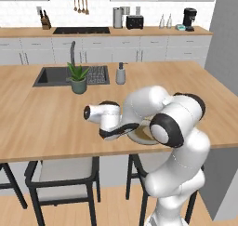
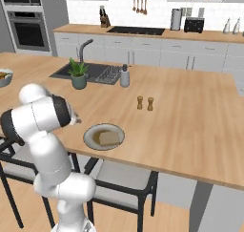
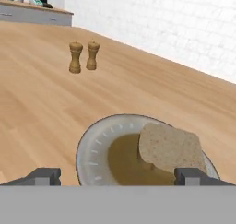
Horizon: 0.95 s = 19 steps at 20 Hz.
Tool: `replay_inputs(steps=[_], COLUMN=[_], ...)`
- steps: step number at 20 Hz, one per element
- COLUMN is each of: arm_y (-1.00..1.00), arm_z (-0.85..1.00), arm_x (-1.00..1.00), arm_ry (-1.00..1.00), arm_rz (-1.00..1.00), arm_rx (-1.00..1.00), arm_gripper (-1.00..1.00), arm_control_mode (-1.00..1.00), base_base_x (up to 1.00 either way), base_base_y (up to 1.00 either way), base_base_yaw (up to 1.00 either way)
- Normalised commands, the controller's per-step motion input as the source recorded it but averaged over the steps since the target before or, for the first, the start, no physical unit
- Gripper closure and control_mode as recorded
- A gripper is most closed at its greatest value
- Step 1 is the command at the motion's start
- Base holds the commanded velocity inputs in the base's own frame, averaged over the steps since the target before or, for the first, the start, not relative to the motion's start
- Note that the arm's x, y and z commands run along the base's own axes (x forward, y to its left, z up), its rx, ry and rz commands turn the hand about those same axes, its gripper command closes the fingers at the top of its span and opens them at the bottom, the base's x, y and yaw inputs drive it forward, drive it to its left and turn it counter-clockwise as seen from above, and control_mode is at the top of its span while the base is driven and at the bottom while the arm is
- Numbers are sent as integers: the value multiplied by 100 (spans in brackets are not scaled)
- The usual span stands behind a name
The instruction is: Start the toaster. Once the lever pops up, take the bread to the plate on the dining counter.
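The bread (image 3: 169, 147), a tan slice, lies flat on the round cream plate (image 3: 92, 150), over its right half. My gripper (image 3: 119, 177) hovers just short of the plate's near rim, open, its fingertips (image 3: 44, 176) spread wide with nothing between them. The plate (image 2: 90, 133) sits near the front edge of the dining counter (image 2: 190, 121) with the bread (image 2: 109, 138) on it. In the left base view my arm covers most of the plate (image 1: 145, 137). The black toaster (image 1: 135, 22) stands far off on the wall counter, also seen as the toaster (image 2: 194, 25).
Two wooden shakers (image 2: 145, 103) stand beyond the plate. A potted plant (image 1: 78, 78), a soap dispenser (image 1: 121, 74) and the inset sink (image 1: 56, 75) lie further back on the left. Dark stools (image 1: 65, 174) stand under the counter's front edge. A coffee machine (image 1: 189, 19) is on the wall counter.
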Motion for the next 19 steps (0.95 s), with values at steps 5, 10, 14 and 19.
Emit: replay_inputs(steps=[5, 10, 14, 19], arm_y=[13, -56, -85, -95], arm_z=[98, 66, 32, 36], arm_x=[-64, -100, -100, -100], arm_ry=[-28, -41, -29, -10], arm_rz=[0, 0, 0, 0], arm_rx=[14, 35, 51, 60], arm_gripper=[-100, -100, -100, -100], arm_control_mode=[-100, -100, -100, -100], base_base_x=[0, 0, 0, 0], base_base_y=[0, 0, 0, 0], base_base_yaw=[0, 0, 0, 0])
